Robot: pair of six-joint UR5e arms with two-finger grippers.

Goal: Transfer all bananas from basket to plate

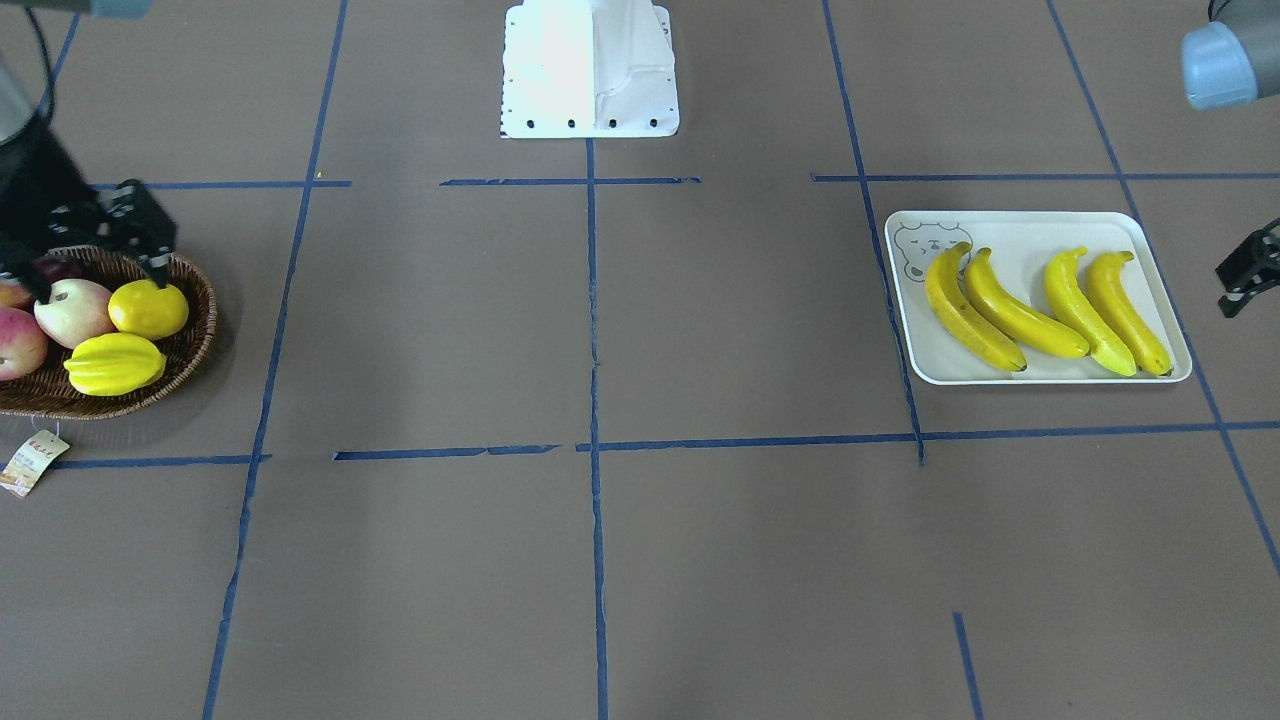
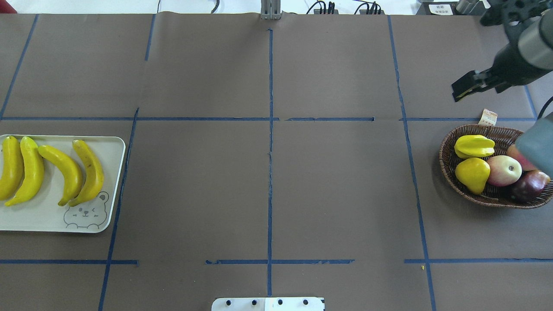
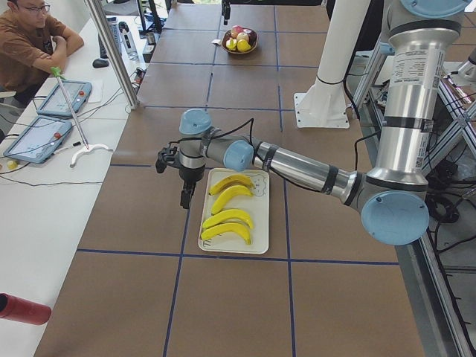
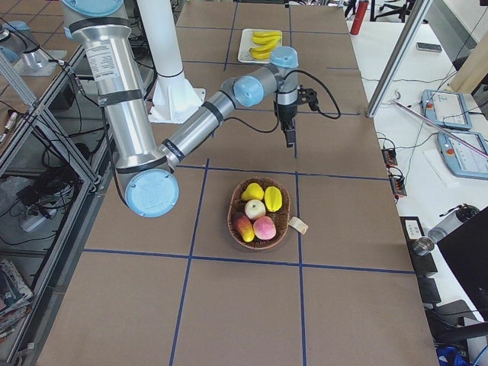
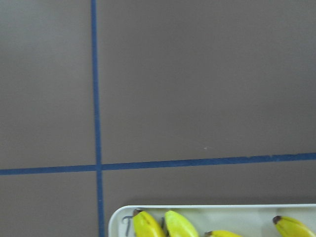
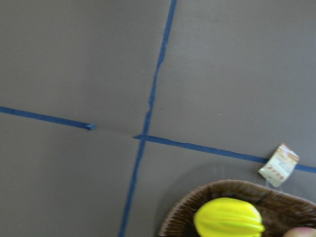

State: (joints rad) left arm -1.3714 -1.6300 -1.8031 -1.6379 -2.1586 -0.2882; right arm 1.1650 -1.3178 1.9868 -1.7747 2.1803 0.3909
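While all four bananas (image 1: 1018, 314) lie side by side on the plate (image 1: 1000, 228), the basket (image 1: 195, 330) sits at the table's (image 1: 450, 320) other end with a starfruit (image 1: 115, 363), a lemon-ish fruit (image 1: 148, 308) and some apples (image 1: 72, 310). Right gripper (image 2: 459, 91) hangs near the basket, fingers spread apart, holding nothing. Left gripper (image 3: 186, 201) hovers just beside the plate, and it is wide open.

This is looking like a robotics lab. Two industrial arms (image 3: 401, 111) are reaching over a table (image 1: 700, 560) where blue tape (image 1: 592, 300) is marking out a grid. A white mast (image 3: 331, 67) is standing on it. Alongside, a person (image 3: 30, 44) is sitting at a desk (image 3: 44, 193) with tablets (image 3: 63, 97), and cables (image 4: 42, 187) are hanging under the frame.
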